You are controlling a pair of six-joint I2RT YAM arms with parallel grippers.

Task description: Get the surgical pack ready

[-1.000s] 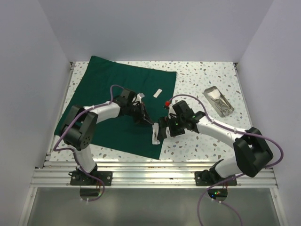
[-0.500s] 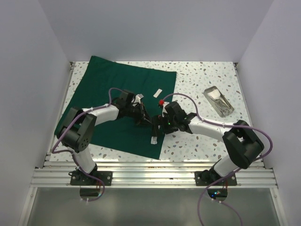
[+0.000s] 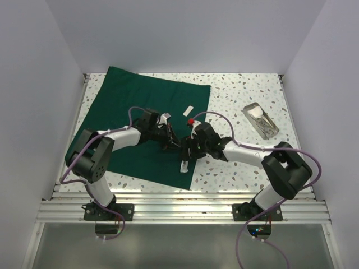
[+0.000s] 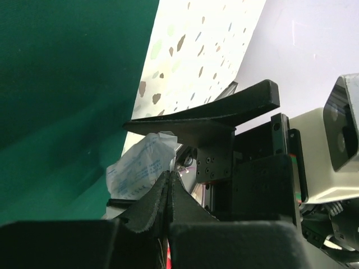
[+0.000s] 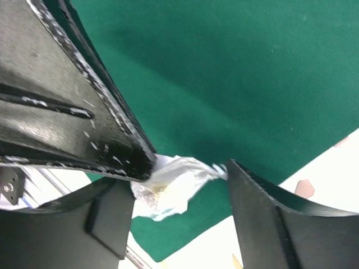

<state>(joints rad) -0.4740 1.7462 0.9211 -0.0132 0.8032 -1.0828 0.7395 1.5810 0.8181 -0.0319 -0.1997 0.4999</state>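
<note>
so the surgical pack (image 3: 129,112), a big dark green drape, is spread flat over the left half of the speckled table (image 3: 241,89), running from the far left corner down to the near edge. A little white pad (image 3: 189,110) lies near its far right edge

both arms meet over the drape's right side. There's a crinkly clear-white packet (image 5: 168,188) there, right by the cloth's edge. The right gripper (image 5: 189,165) has its jaws spread on either side of it, and the wrist view shows the packet filling the gap from finger to finger. Honestly can't tell if it's actually squeezing it or just sitting around it

left gripper (image 4: 169,188) is clenched tight, fingers pressed flat together, with the packet just beside its tips. Whether a corner is pinched in there, can't say. It's nearly nose to nose with the right one

well off to the right sits a shallow metal tray (image 3: 247,112) with something white and some steel instruments in it
</note>
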